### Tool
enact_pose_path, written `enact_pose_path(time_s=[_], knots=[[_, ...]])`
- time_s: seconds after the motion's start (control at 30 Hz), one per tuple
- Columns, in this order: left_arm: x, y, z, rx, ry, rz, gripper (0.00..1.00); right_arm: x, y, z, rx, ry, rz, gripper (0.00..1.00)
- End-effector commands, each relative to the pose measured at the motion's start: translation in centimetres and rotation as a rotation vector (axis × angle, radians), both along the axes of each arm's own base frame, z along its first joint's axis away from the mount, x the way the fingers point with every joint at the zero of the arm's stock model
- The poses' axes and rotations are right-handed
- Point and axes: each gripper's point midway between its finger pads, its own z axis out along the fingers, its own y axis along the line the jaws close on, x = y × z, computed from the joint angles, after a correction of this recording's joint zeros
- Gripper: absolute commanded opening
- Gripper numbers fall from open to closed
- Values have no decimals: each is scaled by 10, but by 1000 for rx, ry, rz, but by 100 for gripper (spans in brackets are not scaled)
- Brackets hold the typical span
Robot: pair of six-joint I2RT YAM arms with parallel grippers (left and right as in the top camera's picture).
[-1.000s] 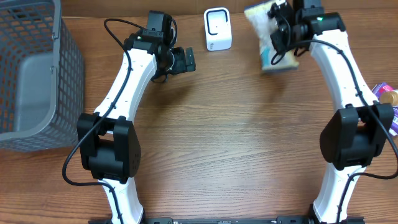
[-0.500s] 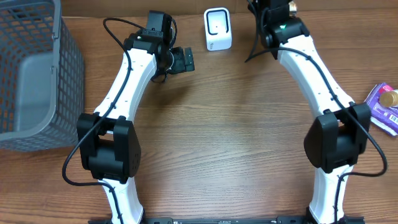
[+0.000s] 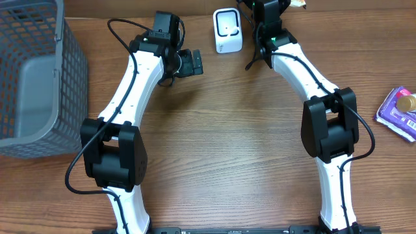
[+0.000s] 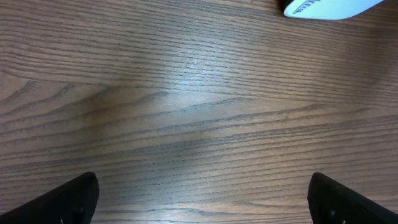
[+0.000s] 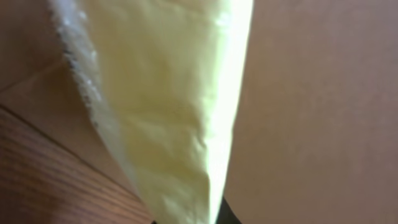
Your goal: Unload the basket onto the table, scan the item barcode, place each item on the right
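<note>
A grey plastic mesh basket (image 3: 32, 71) stands at the left edge of the brown wooden table (image 3: 221, 149). The left gripper (image 3: 193, 63) hovers empty with its jaws spread wide, left of the small white box-shaped barcode scanner (image 3: 227, 30). Just right of the scanner, at the table's far edge, the right gripper (image 3: 270, 6) is clamped on the pale yellow crinkled plastic packet (image 5: 168, 106). The packet fills the right wrist view, soft and creased, with one edge crimped white. A purple foil pack (image 3: 396, 114) lies far right.

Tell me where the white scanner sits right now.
Overhead, the white scanner stands at the far edge of the table, near the middle, between the left gripper and the right arm.
</note>
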Motion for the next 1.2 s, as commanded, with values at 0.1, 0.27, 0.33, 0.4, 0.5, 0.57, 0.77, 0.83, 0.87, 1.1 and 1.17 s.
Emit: enact_pose_path(time_s=[0.1, 0.27, 0.33, 0.4, 0.5, 0.57, 0.77, 0.83, 0.87, 1.1, 1.17], knots=[[4, 0, 5, 11, -21, -18, 100, 4, 18, 4, 9, -35, 44, 4], [4, 0, 5, 11, -21, -18, 100, 11, 27, -20, -7, -37, 60, 4], [4, 1, 5, 11, -21, -17, 100, 14, 31, -30, -29, -29, 78, 4], [4, 1, 5, 11, -21, -17, 100, 14, 36, -38, -35, -18, 93, 4], [4, 1, 5, 11, -21, -17, 100, 15, 42, -46, -34, -19, 108, 4], [4, 1, 5, 11, -21, -17, 100, 16, 48, -55, -44, -7, 127, 4], [4, 1, 5, 11, -21, -17, 100, 11, 68, -80, -88, 40, 163, 4], [4, 1, 5, 11, -21, -17, 100, 9, 71, -84, -94, 54, 170, 4], [4, 1, 5, 11, -21, -17, 100, 9, 71, -86, -97, 61, 172, 4], [4, 1, 5, 11, -20, -17, 100, 3, 68, -105, -133, 148, 175, 4], [4, 1, 5, 11, -21, -17, 100, -1, 67, -114, -155, 189, 179, 4]])
